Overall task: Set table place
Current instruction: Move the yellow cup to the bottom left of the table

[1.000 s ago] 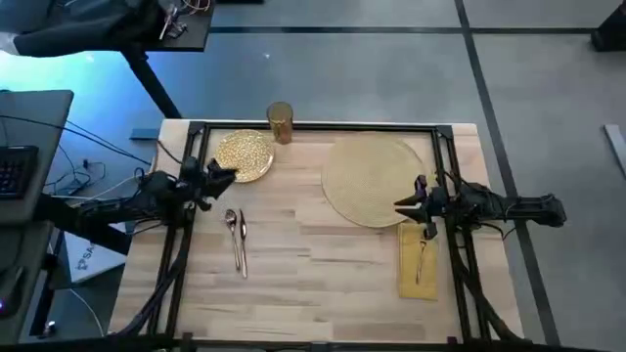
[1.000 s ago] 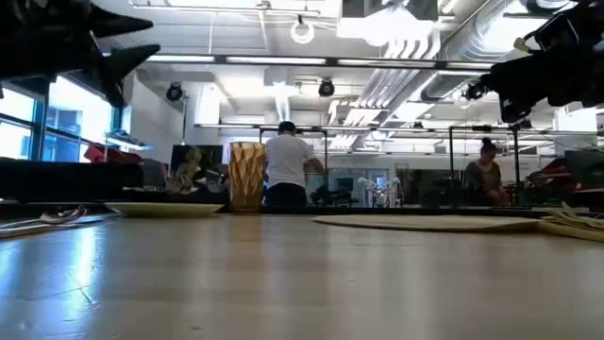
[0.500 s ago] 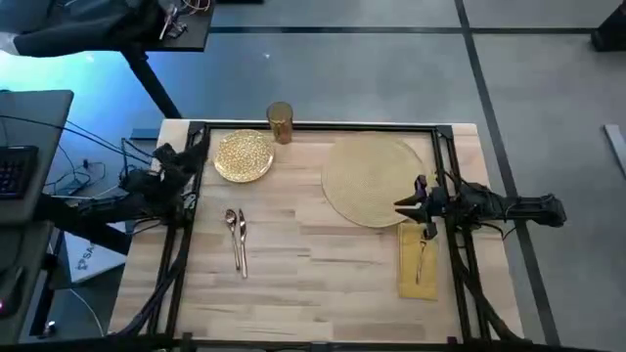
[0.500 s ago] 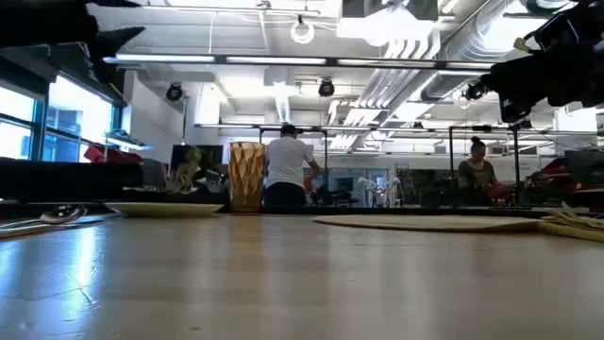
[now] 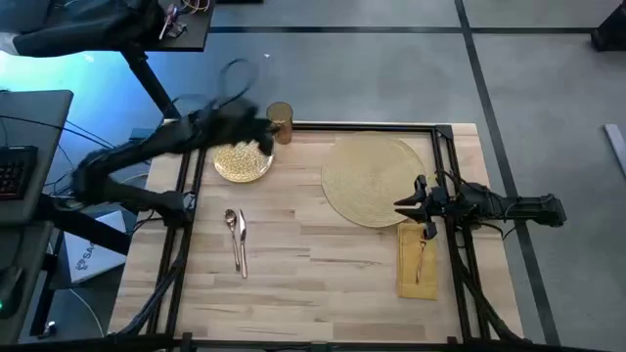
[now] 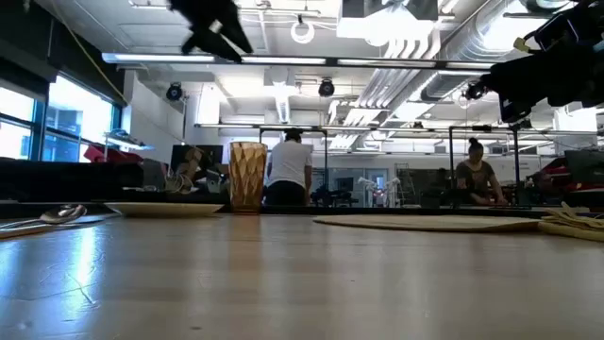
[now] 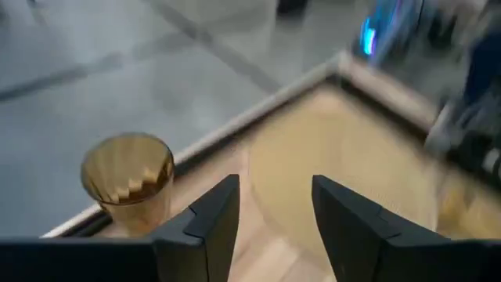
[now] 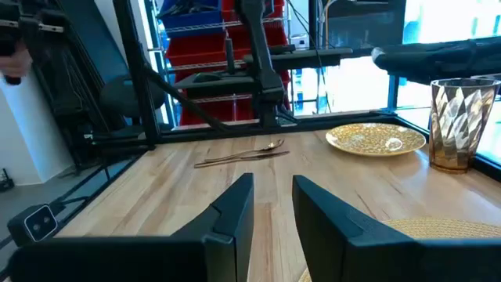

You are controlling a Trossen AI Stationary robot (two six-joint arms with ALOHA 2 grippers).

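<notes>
Light-wood table [image 5: 313,264] before a busy workshop; both grippers' fingers parted, empty.

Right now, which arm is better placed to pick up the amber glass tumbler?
Probably the left. The left gripper, fingers open, is above the gold plate, right beside the tumbler. The right gripper waits at the far side, over the mat edge.
</notes>
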